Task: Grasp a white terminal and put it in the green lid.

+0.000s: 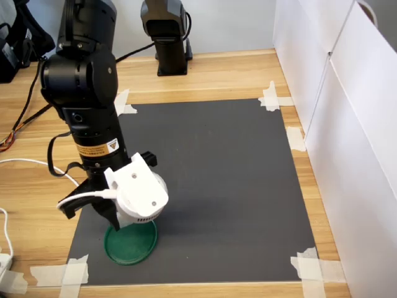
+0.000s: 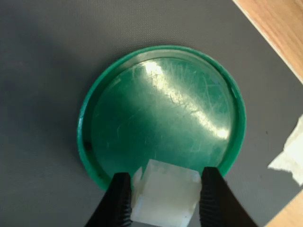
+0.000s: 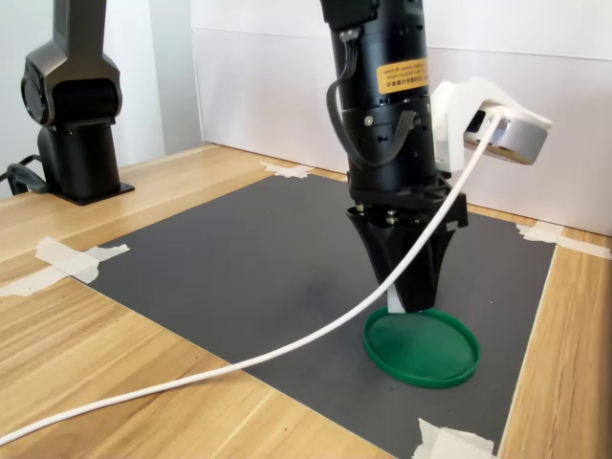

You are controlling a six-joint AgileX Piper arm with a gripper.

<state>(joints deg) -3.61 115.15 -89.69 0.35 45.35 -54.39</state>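
Observation:
The green lid [image 2: 163, 118] lies flat on the dark mat and shows in all views [image 1: 131, 243] [image 3: 422, 346]. In the wrist view my gripper [image 2: 165, 201] is shut on the white terminal [image 2: 165, 198], a small ridged block held between the two black fingers [image 2: 118, 201] over the lid's rim. In the second exterior view the gripper [image 3: 409, 298] hangs just above the lid's far edge, with a sliver of the white terminal [image 3: 396, 300] between the fingertips. The wrist camera housing hides the fingertips in the first exterior view.
The dark mat [image 1: 217, 167] is taped at its corners to a wooden table [image 1: 205, 71]. A white panel wall [image 1: 347, 118] stands along the first exterior view's right. A second black arm base [image 1: 167, 37] stands at the back. A white cable [image 3: 239, 368] trails from the wrist camera.

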